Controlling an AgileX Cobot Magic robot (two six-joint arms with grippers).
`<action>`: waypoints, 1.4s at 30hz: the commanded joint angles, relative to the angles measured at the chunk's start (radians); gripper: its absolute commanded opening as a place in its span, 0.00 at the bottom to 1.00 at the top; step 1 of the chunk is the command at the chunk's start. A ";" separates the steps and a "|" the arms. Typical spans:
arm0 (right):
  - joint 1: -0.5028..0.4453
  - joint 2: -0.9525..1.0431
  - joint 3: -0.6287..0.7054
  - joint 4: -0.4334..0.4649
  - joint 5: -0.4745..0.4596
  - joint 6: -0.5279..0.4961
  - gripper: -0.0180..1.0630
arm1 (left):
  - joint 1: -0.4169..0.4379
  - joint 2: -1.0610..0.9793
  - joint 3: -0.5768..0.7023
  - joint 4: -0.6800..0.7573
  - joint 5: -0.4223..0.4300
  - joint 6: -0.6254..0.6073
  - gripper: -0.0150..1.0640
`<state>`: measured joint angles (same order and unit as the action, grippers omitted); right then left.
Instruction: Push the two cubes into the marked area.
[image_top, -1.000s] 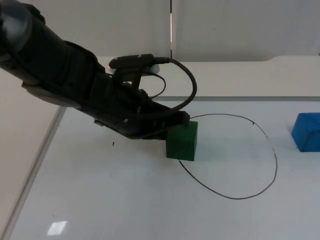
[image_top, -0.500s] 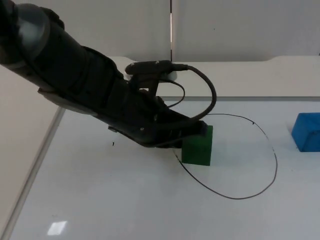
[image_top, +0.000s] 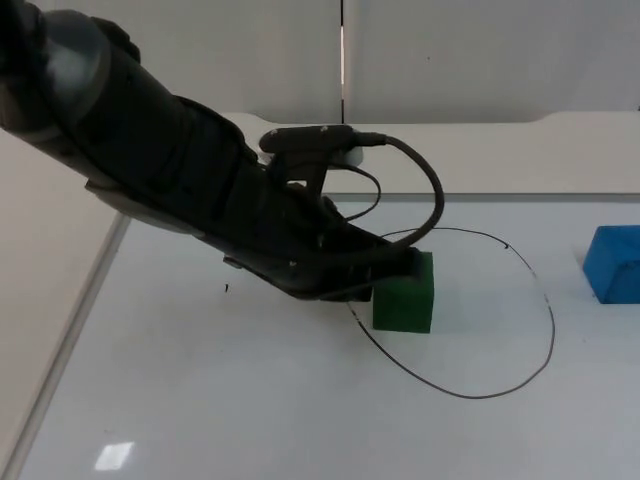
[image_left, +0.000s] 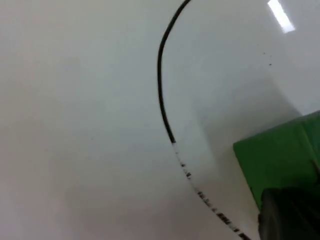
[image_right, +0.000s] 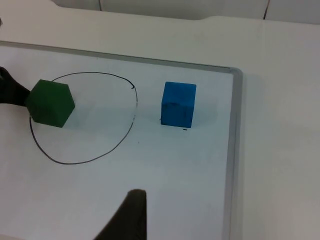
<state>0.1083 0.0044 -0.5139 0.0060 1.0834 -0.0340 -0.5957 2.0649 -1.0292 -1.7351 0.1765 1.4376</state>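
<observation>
Green cube (image_top: 404, 295): matt, smooth-faced, looks like foam or plastic.
Blue cube (image_right: 178, 104): matt, smooth, with small dark scuffs.
Counter (image_top: 250, 400): glossy white board, reflecting a ceiling light, metal-look edge strip.
Marked area (image_top: 520, 370): thin black pen line, patchy in places.
Left tool (image_top: 395, 270): matt black plastic.

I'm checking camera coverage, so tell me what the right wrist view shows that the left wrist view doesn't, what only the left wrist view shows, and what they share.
Only the right wrist view takes in the blue cube, which sits outside the drawn circle, and the whiteboard's raised edge. Only the left wrist view gives a close look at the circle's line beside the green cube, with the left gripper against that cube. Both show the green cube, the circle and the white board surface.
</observation>
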 joint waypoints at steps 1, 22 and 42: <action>-0.005 -0.004 0.000 0.000 -0.005 -0.003 0.99 | -0.016 -0.001 -0.005 -0.009 0.002 -0.010 0.01; -0.005 -0.004 0.000 0.000 -0.005 -0.003 0.99 | -0.019 -0.005 -0.005 0.042 -0.070 -0.010 0.01; -0.005 -0.004 0.000 0.000 -0.005 -0.003 0.99 | 0.013 -0.302 -0.003 0.204 -0.127 -0.010 0.01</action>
<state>0.1083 0.0044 -0.5139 0.0060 1.0834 -0.0412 -0.6012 1.8009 -1.0310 -1.5539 0.0295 1.4335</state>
